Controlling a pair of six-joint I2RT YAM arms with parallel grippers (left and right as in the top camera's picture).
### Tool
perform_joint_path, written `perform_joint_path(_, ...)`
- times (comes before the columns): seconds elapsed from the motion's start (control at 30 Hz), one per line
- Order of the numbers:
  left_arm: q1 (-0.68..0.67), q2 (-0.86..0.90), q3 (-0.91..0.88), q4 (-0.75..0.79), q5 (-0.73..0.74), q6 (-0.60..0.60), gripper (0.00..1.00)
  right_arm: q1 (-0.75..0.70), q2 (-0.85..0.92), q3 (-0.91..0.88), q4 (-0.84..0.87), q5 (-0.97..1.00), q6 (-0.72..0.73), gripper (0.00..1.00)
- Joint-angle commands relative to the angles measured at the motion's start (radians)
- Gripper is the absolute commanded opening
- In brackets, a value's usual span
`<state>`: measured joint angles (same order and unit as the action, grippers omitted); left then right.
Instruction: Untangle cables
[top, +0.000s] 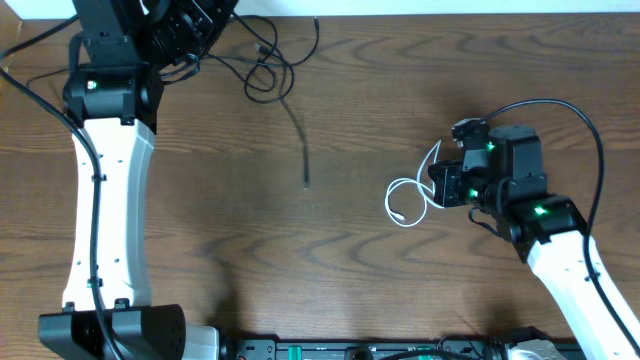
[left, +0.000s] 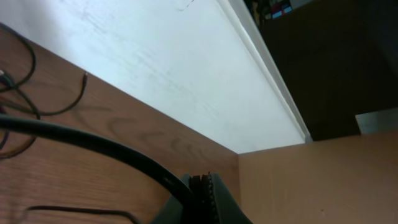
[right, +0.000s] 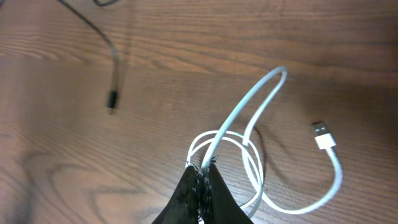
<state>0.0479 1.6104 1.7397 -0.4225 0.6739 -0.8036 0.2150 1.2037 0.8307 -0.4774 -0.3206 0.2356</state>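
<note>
Right fingers (right: 194, 194) pinch white cable (right: 249, 118); left fingers (left: 219, 200) closed at table (top: 350, 260) far edge; loose black cable between.

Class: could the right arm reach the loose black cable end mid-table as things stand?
Probably yes: only bare table lies between the right gripper and the black cable end, though it is shut on the white cable.

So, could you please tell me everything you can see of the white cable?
The white cable is a thin, smooth cord, loosely coiled in a couple of loops on the wooden table, one drawn out into a long narrow bend. Its free end carries a flat USB plug lying on the wood. The right gripper pinches the coil with its jaws shut.
</note>
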Motion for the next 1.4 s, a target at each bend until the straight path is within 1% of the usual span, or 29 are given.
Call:
perform_joint_path(0.0, 0.000, -0.019, 0.015, 0.042, 0.035, 0.058, 0.07, -0.005, 0.053, 0.003, 0.030, 0.008, 0.016, 0.01)
perform_joint_path(0.03, -0.005, -0.029, 0.015, 0.096, 0.110, 0.089, 0.07, -0.004, 0.078, 0.003, 0.049, 0.008, 0.035, 0.01)
perform_joint_path(0.1, -0.023, -0.055, 0.015, 0.157, 0.202, 0.093, 0.08, -0.004, 0.130, 0.003, 0.101, 0.008, 0.101, 0.01)
perform_joint_path(0.17, -0.036, -0.079, 0.015, 0.144, 0.217, 0.093, 0.07, -0.004, 0.166, 0.003, 0.146, 0.008, 0.146, 0.01)
perform_joint_path(0.27, -0.047, -0.106, 0.015, 0.056, 0.217, 0.146, 0.07, -0.004, 0.209, 0.003, 0.195, -0.006, 0.204, 0.01)
perform_joint_path(0.3, -0.048, -0.116, 0.015, -0.010, 0.216, 0.193, 0.07, -0.004, 0.226, 0.003, 0.211, -0.026, 0.219, 0.01)
perform_joint_path(0.47, -0.047, -0.117, 0.014, -0.267, 0.216, 0.360, 0.07, -0.004, 0.278, 0.003, 0.257, -0.056, 0.224, 0.01)
perform_joint_path(0.53, -0.049, -0.114, 0.011, -0.336, 0.216, 0.407, 0.07, -0.004, 0.294, 0.003, 0.257, -0.055, 0.224, 0.02)
perform_joint_path(0.67, -0.077, -0.113, 0.007, -0.378, 0.217, 0.481, 0.08, -0.004, 0.321, 0.003, 0.266, -0.051, 0.224, 0.01)
perform_joint_path(0.7, -0.100, -0.113, 0.007, -0.379, 0.211, 0.518, 0.07, -0.004, 0.333, 0.003, 0.274, -0.051, 0.224, 0.01)
perform_joint_path(0.73, -0.107, -0.113, 0.007, -0.382, 0.192, 0.529, 0.07, -0.004, 0.337, 0.003, 0.276, -0.051, 0.224, 0.01)
perform_joint_path(0.77, -0.112, -0.113, 0.006, -0.393, 0.118, 0.534, 0.07, -0.004, 0.346, 0.003, 0.277, -0.052, 0.225, 0.01)
perform_joint_path(0.83, -0.106, -0.113, 0.005, -0.405, 0.035, 0.534, 0.08, -0.004, 0.352, 0.003, 0.274, -0.052, 0.224, 0.01)
perform_joint_path(1.03, -0.046, -0.112, 0.005, -0.498, -0.211, 0.541, 0.07, -0.004, 0.352, 0.003, 0.265, -0.051, 0.224, 0.01)
perform_joint_path(1.2, 0.028, -0.112, -0.015, -0.537, -0.295, 0.541, 0.07, -0.004, 0.352, 0.003, 0.265, -0.048, 0.224, 0.01)
perform_joint_path(1.33, 0.124, -0.099, -0.031, -0.538, -0.400, 0.541, 0.07, -0.004, 0.352, 0.003, 0.264, -0.048, 0.224, 0.01)
perform_joint_path(1.37, 0.169, -0.081, -0.032, -0.538, -0.436, 0.541, 0.07, -0.004, 0.352, 0.003, 0.264, -0.048, 0.224, 0.01)
